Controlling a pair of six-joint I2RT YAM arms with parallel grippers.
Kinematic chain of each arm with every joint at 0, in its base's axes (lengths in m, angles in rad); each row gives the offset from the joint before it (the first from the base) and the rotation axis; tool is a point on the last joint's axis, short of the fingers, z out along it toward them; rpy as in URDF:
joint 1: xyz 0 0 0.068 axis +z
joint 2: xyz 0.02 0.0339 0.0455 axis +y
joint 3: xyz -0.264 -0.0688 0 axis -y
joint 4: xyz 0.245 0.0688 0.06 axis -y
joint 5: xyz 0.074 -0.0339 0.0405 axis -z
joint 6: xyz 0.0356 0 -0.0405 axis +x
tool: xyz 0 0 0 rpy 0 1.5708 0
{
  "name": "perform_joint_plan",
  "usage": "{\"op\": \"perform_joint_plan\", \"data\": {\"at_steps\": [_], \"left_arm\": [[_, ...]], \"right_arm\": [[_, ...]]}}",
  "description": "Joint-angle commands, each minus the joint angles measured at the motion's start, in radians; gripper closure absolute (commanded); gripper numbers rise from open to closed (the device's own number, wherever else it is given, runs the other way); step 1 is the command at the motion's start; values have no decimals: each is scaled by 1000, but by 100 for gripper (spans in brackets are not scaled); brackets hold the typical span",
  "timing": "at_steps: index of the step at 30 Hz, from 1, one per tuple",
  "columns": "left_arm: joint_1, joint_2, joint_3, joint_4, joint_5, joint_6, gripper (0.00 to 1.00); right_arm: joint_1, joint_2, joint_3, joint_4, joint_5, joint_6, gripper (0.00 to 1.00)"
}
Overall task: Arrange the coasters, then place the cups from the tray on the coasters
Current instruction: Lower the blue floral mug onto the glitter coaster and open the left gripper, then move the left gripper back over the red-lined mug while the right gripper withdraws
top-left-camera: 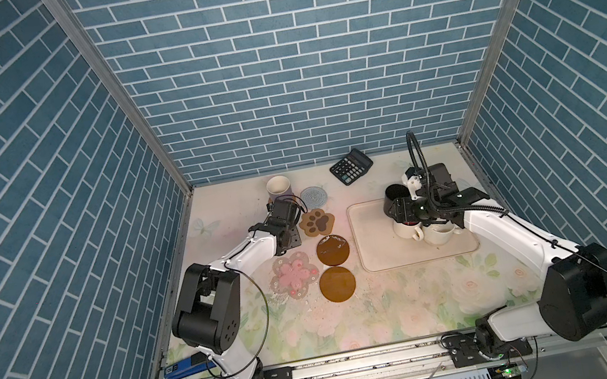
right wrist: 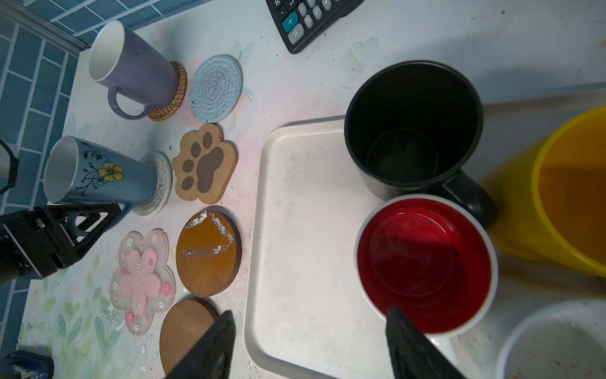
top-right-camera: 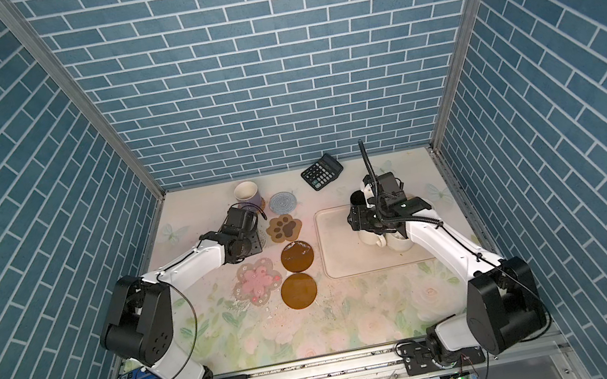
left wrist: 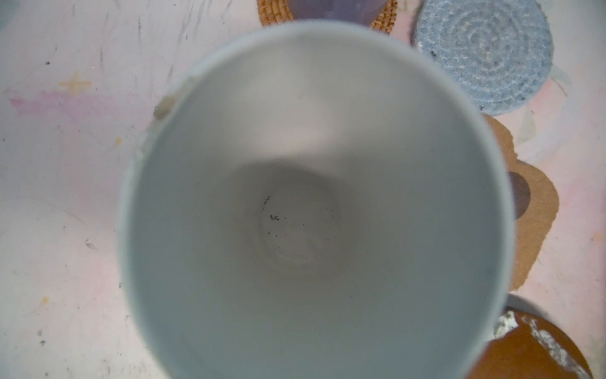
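Two cups [right wrist: 131, 65] stood on coasters [right wrist: 175, 95]; my left end effector [right wrist: 88, 218] sat at the handle of the pale blue cup [right wrist: 98, 170] on the lacy coaster [right wrist: 160, 177], gripping or not I couldn't tell, while my right end effector [right wrist: 310, 313] hung open over the red-lined cup [right wrist: 423, 262] on the tray [right wrist: 295, 229], seemingly my next pick

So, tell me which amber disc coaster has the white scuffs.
The amber disc coaster next to the paw-shaped coaster: white streaks cross its top. The other amber disc, farther from the paw, looks clean.
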Motion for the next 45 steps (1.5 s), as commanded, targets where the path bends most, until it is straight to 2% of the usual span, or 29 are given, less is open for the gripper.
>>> {"op": "perform_joint_plan", "data": {"at_steps": [1, 6, 9, 13, 16, 20, 29, 40, 45], "left_arm": [[-5, -49, -8, -14, -30, 10, 36], [-4, -112, 20, -82, -59, 23, 23], [-19, -165, 42, -115, -43, 55, 20], [-129, -173, 164, -235, -112, 138, 15], [-172, -176, 189, -250, -54, 132, 12], [-216, -165, 192, -226, 20, 106, 9], [-293, -110, 214, -201, 62, 82, 4], [-295, -84, 202, -175, 92, 75, 3], [-295, -81, 192, -166, 96, 78, 3]], "right_arm": [[-1, -12, 9, 3, -2, -3, 27], [-1, -34, 15, -11, -2, 1, 27], [-1, -50, 11, -44, 14, 0, 27], [-3, -75, -22, -89, 56, -8, 26], [-2, -95, -65, -103, 108, -5, 25], [-1, -95, -108, -112, 191, 8, 25], [19, -17, -130, -110, 294, 25, 25], [24, 98, -98, -76, 319, 17, 25], [34, 129, -93, -39, 253, 16, 25]]}}
